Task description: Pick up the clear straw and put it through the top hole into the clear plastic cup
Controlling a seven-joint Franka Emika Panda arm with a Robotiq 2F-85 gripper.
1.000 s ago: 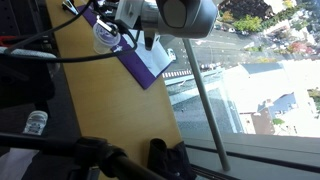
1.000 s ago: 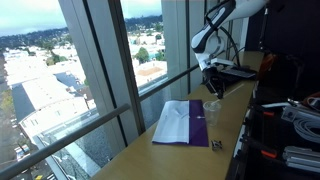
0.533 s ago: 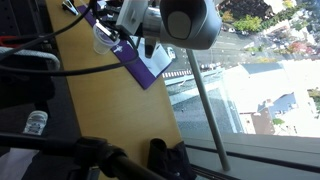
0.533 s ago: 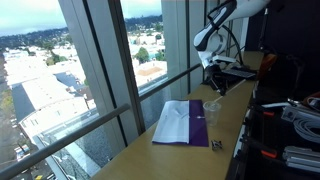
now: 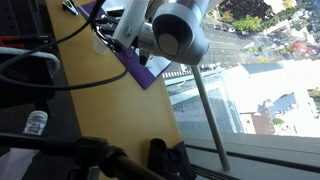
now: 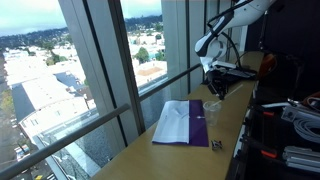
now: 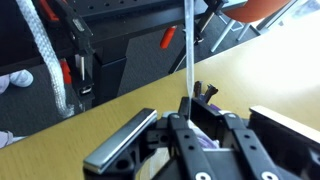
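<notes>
The pincer (image 6: pixel 212 84) hangs just above the clear plastic cup (image 6: pixel 212 106) on the wooden bench (image 6: pixel 175 158) — a purple-and-white sheet (image 6: pixel 183 122) lies beside the cup, a small dark object (image 6: pixel 216 145) nearer the camera

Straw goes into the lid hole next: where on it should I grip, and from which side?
Pinch the clear straw near one end, closing across its thin width from the sides, so its short lower end is free to lead into the hole and its long straight length sticks up away from the cup. The wrist view suggests it is held just so.
</notes>
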